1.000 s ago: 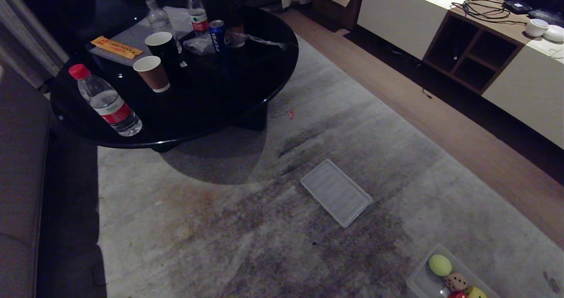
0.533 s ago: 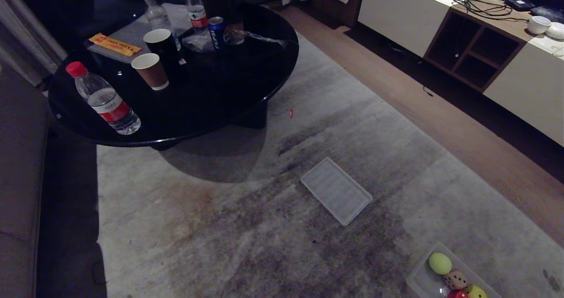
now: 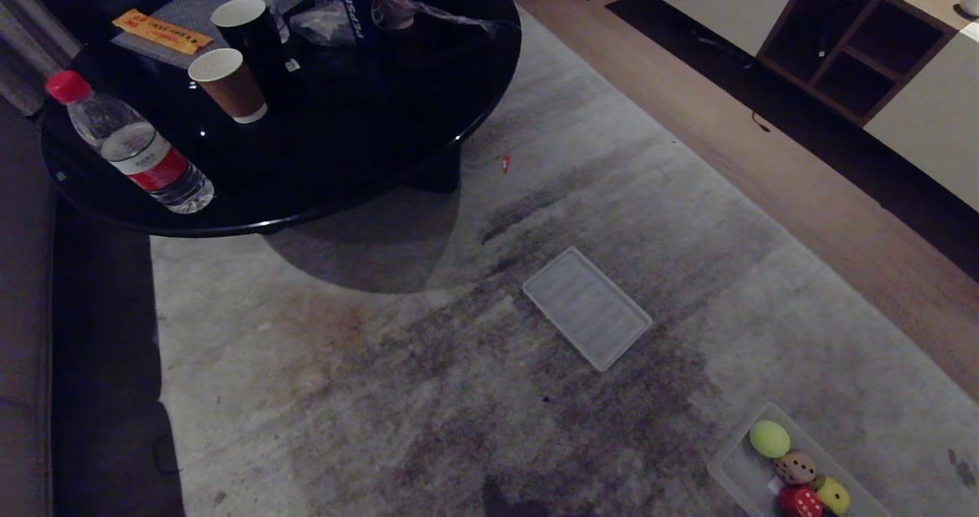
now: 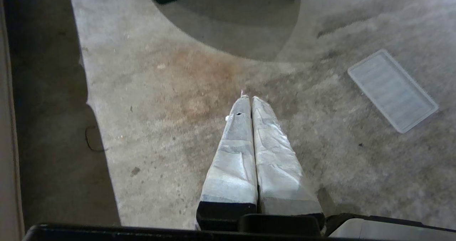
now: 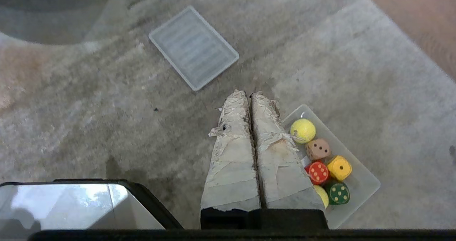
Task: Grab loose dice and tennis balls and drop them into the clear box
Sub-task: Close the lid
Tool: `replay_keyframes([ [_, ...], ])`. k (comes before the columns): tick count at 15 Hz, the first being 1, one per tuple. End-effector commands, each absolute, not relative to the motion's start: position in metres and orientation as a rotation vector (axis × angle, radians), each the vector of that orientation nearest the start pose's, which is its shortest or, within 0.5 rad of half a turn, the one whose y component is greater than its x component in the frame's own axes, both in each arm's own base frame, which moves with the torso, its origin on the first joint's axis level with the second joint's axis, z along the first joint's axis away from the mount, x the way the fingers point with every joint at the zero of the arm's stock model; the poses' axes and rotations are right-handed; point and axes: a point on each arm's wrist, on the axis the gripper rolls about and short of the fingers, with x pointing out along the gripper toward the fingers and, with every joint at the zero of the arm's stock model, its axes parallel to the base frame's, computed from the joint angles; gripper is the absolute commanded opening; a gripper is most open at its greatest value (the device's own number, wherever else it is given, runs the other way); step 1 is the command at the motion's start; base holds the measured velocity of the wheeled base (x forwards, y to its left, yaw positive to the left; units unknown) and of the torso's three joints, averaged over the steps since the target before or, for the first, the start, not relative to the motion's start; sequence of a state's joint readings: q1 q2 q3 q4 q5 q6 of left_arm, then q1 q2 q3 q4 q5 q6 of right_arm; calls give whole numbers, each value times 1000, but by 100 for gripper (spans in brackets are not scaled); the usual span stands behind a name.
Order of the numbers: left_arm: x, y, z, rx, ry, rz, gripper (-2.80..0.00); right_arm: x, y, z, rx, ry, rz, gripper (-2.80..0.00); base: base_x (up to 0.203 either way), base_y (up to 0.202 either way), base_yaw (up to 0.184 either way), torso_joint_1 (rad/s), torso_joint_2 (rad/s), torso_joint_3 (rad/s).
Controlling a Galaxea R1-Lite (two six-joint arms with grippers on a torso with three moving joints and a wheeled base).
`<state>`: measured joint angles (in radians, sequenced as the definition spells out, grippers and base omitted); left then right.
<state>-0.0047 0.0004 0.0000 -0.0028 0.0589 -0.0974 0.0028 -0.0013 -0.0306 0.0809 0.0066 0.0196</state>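
We see all four dice (image 5: 328,172) and both tennis balls (image 5: 302,130) already in the clear box (image 5: 363,185) on the rug; both grippers' fingers (image 5: 235,134) pressed together, empty; we scan for strays before reaching

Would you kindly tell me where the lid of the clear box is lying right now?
In the head view the lid lies flat on the carpet near centre, between the black round table and the clear box.

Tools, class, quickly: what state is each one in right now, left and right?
Left tool: closed, holding nothing, above the rug.
Right tool: closed, holding nothing, beside the clear box.
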Motion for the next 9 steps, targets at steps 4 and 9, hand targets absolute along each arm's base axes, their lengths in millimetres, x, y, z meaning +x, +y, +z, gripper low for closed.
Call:
replay_keyframes([
  [4, -23, 1, 75, -100, -3, 55, -280, -25, 0, 76, 20, 51, 9, -280, 0, 0, 0, 5, 3, -197],
  [9, -23, 1, 75, -100, -3, 55, -280, -25, 0, 76, 20, 51, 10, -280, 0, 0, 0, 3, 4, -194],
])
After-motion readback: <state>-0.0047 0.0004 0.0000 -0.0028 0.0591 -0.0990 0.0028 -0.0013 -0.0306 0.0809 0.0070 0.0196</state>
